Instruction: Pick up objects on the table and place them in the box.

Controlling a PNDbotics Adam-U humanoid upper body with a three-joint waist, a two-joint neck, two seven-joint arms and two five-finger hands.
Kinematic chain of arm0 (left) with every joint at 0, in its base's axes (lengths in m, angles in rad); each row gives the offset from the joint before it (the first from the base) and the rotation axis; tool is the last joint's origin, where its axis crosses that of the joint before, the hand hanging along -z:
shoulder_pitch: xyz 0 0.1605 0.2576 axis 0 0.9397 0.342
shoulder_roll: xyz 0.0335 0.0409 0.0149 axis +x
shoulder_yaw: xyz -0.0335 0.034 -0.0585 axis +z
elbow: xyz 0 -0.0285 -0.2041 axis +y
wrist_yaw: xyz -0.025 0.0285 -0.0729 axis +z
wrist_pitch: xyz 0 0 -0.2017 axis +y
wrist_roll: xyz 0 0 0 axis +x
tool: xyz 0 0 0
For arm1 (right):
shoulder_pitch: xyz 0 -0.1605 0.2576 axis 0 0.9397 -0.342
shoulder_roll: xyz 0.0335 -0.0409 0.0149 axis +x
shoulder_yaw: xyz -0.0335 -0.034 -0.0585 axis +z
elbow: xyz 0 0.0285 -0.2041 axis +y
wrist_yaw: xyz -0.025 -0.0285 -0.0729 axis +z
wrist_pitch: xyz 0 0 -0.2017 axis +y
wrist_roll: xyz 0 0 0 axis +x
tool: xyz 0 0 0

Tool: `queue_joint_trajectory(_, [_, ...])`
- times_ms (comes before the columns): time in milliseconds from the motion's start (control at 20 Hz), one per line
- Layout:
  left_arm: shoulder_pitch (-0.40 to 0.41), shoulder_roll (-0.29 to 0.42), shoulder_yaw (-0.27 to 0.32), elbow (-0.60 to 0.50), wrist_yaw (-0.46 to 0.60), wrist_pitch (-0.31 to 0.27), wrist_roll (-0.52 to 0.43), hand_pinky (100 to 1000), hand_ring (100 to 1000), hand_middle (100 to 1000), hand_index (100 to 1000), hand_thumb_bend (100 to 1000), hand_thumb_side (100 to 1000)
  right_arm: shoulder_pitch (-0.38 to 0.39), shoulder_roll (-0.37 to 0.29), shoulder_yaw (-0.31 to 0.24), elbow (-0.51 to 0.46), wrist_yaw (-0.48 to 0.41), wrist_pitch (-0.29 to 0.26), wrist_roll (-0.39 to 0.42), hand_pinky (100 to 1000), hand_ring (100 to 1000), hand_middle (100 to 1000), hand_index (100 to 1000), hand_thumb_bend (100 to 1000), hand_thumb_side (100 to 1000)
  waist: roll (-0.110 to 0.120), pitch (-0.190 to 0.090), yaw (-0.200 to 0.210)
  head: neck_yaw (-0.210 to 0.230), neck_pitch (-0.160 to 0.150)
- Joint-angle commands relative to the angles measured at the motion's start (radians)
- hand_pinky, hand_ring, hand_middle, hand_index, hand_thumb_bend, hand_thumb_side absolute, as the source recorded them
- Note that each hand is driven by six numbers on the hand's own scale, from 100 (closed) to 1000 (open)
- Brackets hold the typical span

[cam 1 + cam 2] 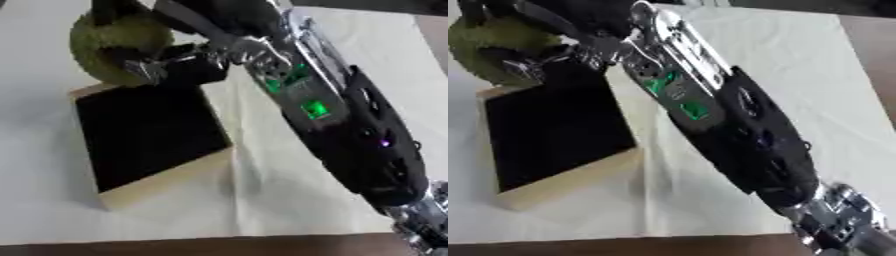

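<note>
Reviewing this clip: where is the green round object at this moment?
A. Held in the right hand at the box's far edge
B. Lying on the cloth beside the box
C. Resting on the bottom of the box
A. The right hand has its fingers curled round the green round object, which is at the far edge of the box.

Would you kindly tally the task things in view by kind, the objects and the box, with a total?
Green bumpy round object: 1, the green round object, held by the right hand above the far edge of the box.
Box: 1, the wooden box with a black inside, on the white table cloth.
Total: 2.
</note>
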Motion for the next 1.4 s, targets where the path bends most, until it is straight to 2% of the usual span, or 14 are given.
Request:
queue_joint_trajectory(50, [-0.015,0.01,0.006,-0.015,0.004,-0.003,0.0,543,670,666,702,888,759,-0.001,0.019,0.011,0.043,0.02,-0.003,-0.01,689,530,427,605,100,100,0.018,-0.014,0.005,-0.005,-0.005])
queue_joint_trajectory(450, [-0.015,0.008,0.007,-0.015,0.004,-0.002,0.002,543,670,666,701,889,758,0.03,0.04,0.044,0.136,0.06,-0.021,-0.013,699,515,434,624,100,100,0.017,-0.008,0.003,0.019,-0.006])
queue_joint_trajectory(750, [-0.015,0.006,0.007,-0.015,0.004,-0.001,0.003,542,670,666,700,890,757,0.059,0.038,0.06,0.181,0.136,-0.048,0.022,736,551,474,664,100,100,0.016,-0.003,-0.002,0.02,-0.012])
queue_joint_trajectory(850, [-0.014,0.005,0.007,-0.015,0.004,-0.001,0.003,542,670,666,700,889,757,0.064,0.037,0.063,0.192,0.164,-0.065,0.039,778,607,531,694,119,100,0.017,-0.002,-0.003,0.018,-0.013])
queue_joint_trajectory(900, [-0.014,0.004,0.007,-0.015,0.004,-0.001,0.004,542,671,666,700,889,757,0.065,0.036,0.061,0.193,0.183,-0.075,0.047,792,633,564,720,218,100,0.017,-0.001,-0.004,0.018,-0.013])
queue_joint_trajectory(1000, [-0.012,0.004,0.008,-0.015,0.004,-0.001,0.004,542,671,666,700,890,757,0.068,0.035,0.056,0.191,0.223,-0.095,0.063,814,703,652,788,347,100,0.019,-0.001,-0.006,0.02,-0.012])
queue_joint_trajectory(1150, [-0.009,0.005,0.008,-0.015,0.003,0.0,0.005,542,671,666,700,889,757,0.072,0.03,0.048,0.184,0.262,-0.128,0.101,860,806,793,887,379,100,0.021,-0.004,-0.012,0.028,-0.009])
queue_joint_trajectory(1250, [-0.006,0.006,0.009,-0.015,0.002,0.001,0.005,543,671,666,701,888,757,0.073,0.024,0.033,0.158,0.271,-0.142,0.113,866,820,815,901,336,230,0.023,-0.006,-0.017,0.034,-0.005])
queue_joint_trajectory(1400, [-0.003,0.007,0.01,-0.015,0.002,0.001,0.006,543,672,667,701,889,757,0.07,0.009,0.003,0.093,0.262,-0.134,0.103,867,823,827,902,322,256,0.025,-0.01,-0.024,0.04,0.001])
